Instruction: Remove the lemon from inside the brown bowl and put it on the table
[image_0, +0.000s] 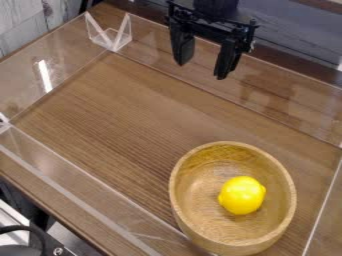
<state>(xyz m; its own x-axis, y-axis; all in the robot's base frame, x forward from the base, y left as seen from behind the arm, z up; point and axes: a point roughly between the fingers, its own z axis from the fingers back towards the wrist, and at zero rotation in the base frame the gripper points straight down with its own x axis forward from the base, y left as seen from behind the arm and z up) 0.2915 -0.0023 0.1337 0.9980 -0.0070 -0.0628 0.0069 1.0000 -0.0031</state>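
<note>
Above, the gripper (203, 58) hangs wide and empty; it should descend centred over the lemon (242, 195), clear of the brown bowl (194, 170) rim.

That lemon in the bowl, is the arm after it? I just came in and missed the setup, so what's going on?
Most likely, but it hasn't got there. The lemon sits inside the brown bowl at the near right of the table. The gripper hangs above the far side of the table, pointing down, open and empty, well away from the bowl. Nothing is being touched. The lemon remains to be lifted out and put on the table.
</note>
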